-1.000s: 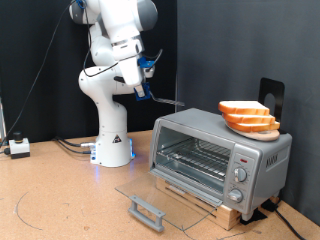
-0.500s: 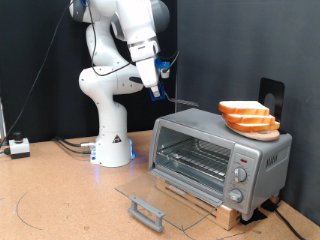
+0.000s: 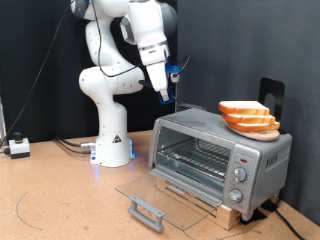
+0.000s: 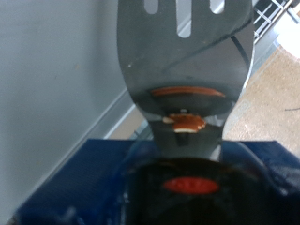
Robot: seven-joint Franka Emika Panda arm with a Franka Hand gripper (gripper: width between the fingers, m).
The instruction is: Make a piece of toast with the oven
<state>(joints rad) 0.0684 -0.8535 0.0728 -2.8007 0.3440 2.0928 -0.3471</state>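
Holding a metal spatula [image 4: 187,66], my gripper [image 3: 167,92] hangs above the oven's [image 3: 220,155] far corner, bread slices [image 3: 247,116] lying rightward along its roof.

Arm [image 3: 125,60]: white, upright left of the oven
Gripper [image 3: 170,95]: above the oven's left end; holds a spatula [image 3: 178,92]
Oven [image 3: 220,155]: door [image 3: 160,195] open, lying flat
Toast [image 3: 248,117]: stacked on the oven's top

You see a glossy white arm [image 3: 118,60] of rounded, bulging segments with darker grey joints near the top, rising from a flared white pedestal base [image 3: 113,146]. Its hand [image 3: 170,84] shows blue parts and a thin dark cable.
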